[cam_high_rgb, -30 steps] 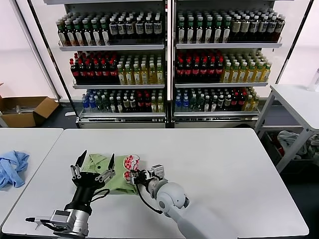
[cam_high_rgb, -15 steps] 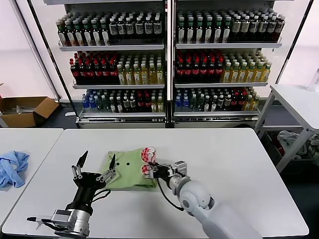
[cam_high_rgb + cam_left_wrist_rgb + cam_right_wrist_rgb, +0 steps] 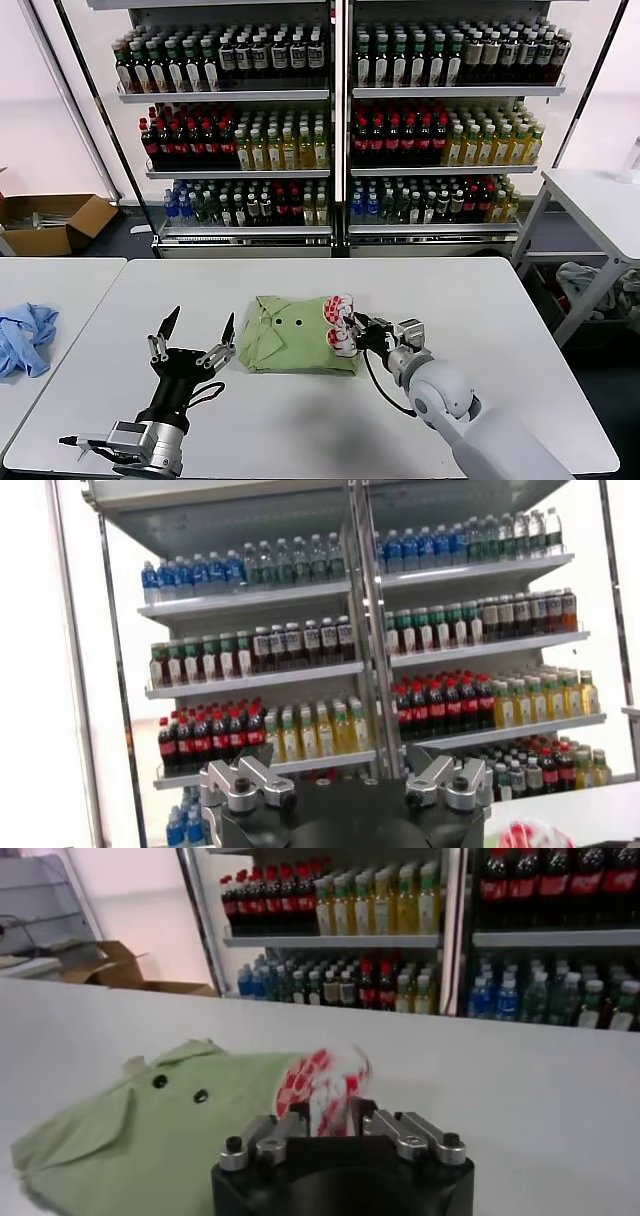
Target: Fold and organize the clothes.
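Ok, quick notes for you. The light green shirt (image 3: pixel 297 334) lies folded into a compact bundle near the middle of the white worktop (image 3: pixel 480 330), collar and two dark buttons facing up, red-and-white logo (image 3: pixel 340 324) bunched at its right edge.

R hand (image 3: pixel 358 335) sits right at that logo edge; in the right wrist view the printed cloth (image 3: pixel 325 1088) stands up between the fingers. You can't tell for sure whether it's gripping or letting go, so treat the state as unclear, cloth between the fingers either way.

L hand (image 3: pixel 192 345) is spread wide open, holding nothing, fingers up, just off the shirt's left edge w/ bare worktop between. Its wrist view shows mostly the drink shelves (image 3: pixel 380 630).

Key relation: the bundle's long axis runs left-right across the worktop, and it lies directly ahead of the R hand toward the robot's left. R hand is at the cloth, L is beside it. Judgement: any next tidy-up or final fold falls to R; the fold looks mostly done.

Blue cloth (image 3: pixel 25 338) on the side worktop, well apart.
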